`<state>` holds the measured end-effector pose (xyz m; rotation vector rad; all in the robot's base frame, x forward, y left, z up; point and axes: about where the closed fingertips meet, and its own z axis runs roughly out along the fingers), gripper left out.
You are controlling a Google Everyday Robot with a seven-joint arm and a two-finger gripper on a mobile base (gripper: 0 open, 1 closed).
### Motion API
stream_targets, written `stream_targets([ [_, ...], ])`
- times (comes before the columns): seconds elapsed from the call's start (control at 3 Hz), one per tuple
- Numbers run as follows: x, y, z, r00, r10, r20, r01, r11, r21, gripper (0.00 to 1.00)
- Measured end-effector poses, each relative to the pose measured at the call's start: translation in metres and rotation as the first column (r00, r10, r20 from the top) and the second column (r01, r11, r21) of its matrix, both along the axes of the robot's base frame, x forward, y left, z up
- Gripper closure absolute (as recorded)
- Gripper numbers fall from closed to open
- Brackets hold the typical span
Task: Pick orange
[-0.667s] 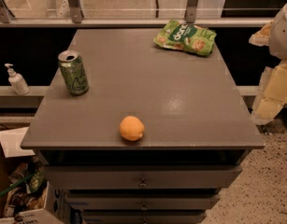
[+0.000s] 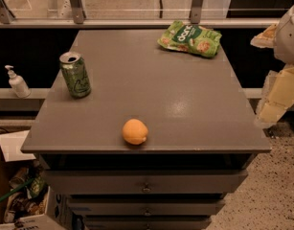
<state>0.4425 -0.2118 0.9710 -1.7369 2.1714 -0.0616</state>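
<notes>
Orange (image 2: 135, 131) at near edge of tabletop (image 2: 151, 80), green can (image 2: 75, 74) far left, pincer (image 2: 277, 97) beyond right edge, well apart, state cannot be told

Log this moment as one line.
orange on table front edge, ungrasped | gripper beyond table's right side | green can upright, left | snack bag back right

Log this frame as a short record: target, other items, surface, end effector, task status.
target: orange, near the front edge, nothing touching it
other items: green can upright at left; green snack bag lying at back right
surface: grey cabinet top, drawers below
arm: end effector at the right edge of view, beside the cabinet, well apart from the orange
status: orange not yet picked
</notes>
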Motion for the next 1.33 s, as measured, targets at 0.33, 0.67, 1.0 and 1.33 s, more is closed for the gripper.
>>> stream_targets([
  [0.33,0.008,0.015,-0.013,0.9971,0.072,0.025,-0.074,0.994,0.081,0.0],
  [0.67,0.019,0.043,-0.038,0.9859,0.161,0.043,-0.167,0.969,0.184,0.0],
  [1.0,0.031,0.08,-0.063,0.9733,0.225,0.046,-0.228,0.923,0.311,0.0],
  [1.33,0.03,0.08,-0.063,0.9733,0.225,0.046,-0.228,0.923,0.311,0.0],
])
